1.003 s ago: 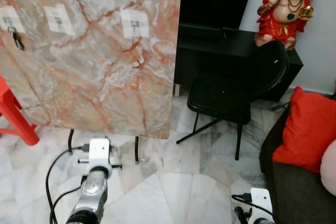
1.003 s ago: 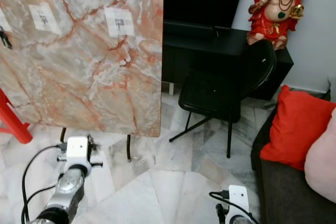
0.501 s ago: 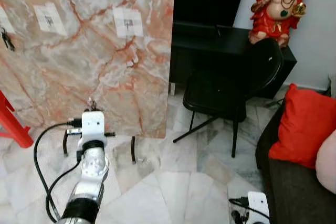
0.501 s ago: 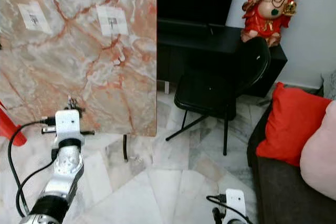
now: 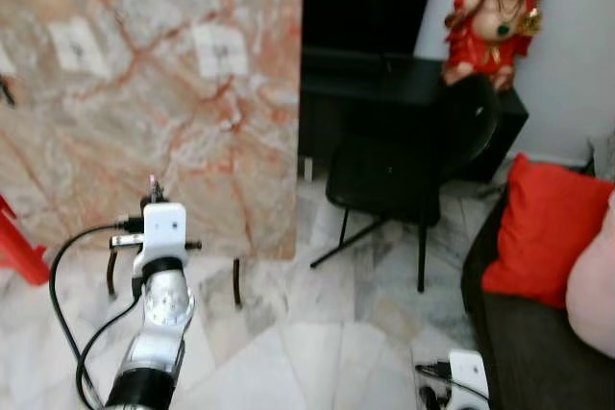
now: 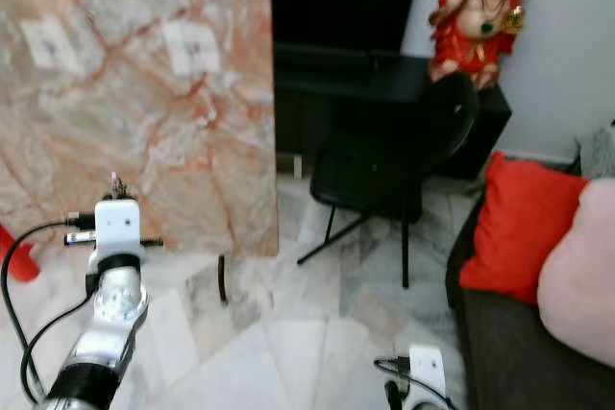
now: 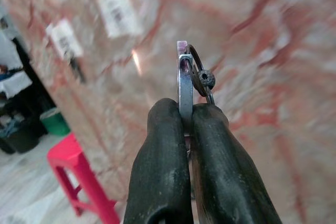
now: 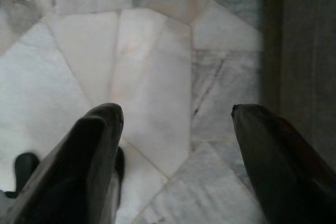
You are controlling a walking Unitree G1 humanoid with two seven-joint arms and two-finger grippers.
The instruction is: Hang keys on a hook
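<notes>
A tall marble board [image 5: 144,103] stands ahead with white hook pads [image 5: 219,50] stuck on it. Another pad [image 7: 64,38] has a dark set of keys [image 7: 77,69] hanging below it. My left gripper [image 7: 185,114] is shut on a silver key with a ring [image 7: 197,80], held upright in front of the board's lower part. In the head view the key tip [image 5: 152,184] pokes up above the left wrist [image 5: 161,228]. My right gripper [image 8: 176,116] hangs open over the marble floor, low at the right [image 5: 468,376].
A black folding chair [image 5: 404,170] and a black cabinet [image 5: 404,84] with a red figurine [image 5: 490,12] stand right of the board. A dark sofa with a red cushion [image 5: 543,228] is at far right. A red stool [image 5: 19,247] sits at left. Board legs [image 5: 236,283] rest on the floor.
My left arm has risen to the board's lower part, with the key in it. The whole view has shifted and blurred, so the camera has moved.
</notes>
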